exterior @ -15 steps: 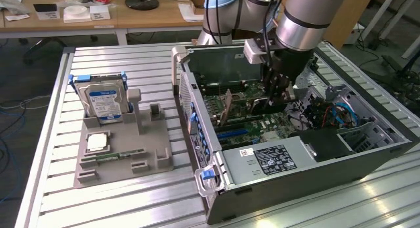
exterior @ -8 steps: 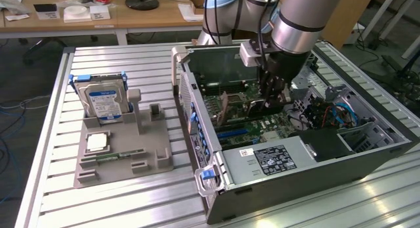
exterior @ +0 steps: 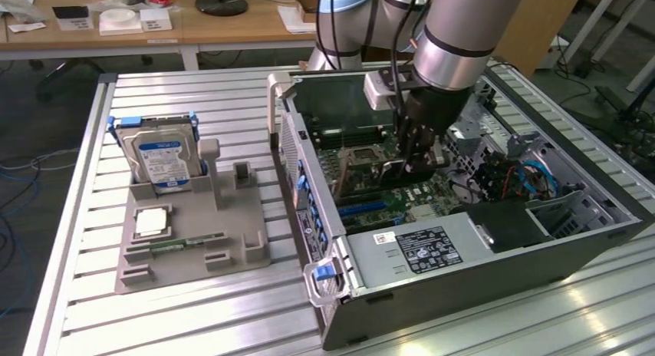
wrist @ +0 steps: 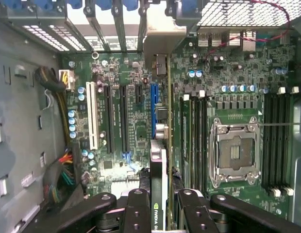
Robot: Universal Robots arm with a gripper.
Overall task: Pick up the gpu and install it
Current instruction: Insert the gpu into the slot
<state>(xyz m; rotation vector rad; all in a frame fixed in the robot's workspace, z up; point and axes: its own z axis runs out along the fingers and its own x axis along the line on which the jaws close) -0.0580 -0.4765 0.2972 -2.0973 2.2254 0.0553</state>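
My gripper (exterior: 413, 170) reaches down into the open computer case (exterior: 461, 295), just above the green motherboard (exterior: 409, 199). It is shut on the gpu (exterior: 390, 174), a thin dark card held on edge. In the wrist view the gpu (wrist: 158, 165) runs edge-on between the two black fingers (wrist: 137, 208) of the gripper (wrist: 162, 209). It stands over the board beside the blue slot (wrist: 153, 99) and the black expansion slots (wrist: 123, 116). Whether the card's lower edge touches a slot I cannot tell.
The CPU socket (wrist: 235, 153) and memory slots (wrist: 276, 141) lie on one side of the card, cables (wrist: 63, 170) on the other. Outside the case, a grey holder (exterior: 189, 256) carries a blue-labelled hard drive (exterior: 159, 156), a chip (exterior: 152, 222) and a green memory stick (exterior: 189, 243).
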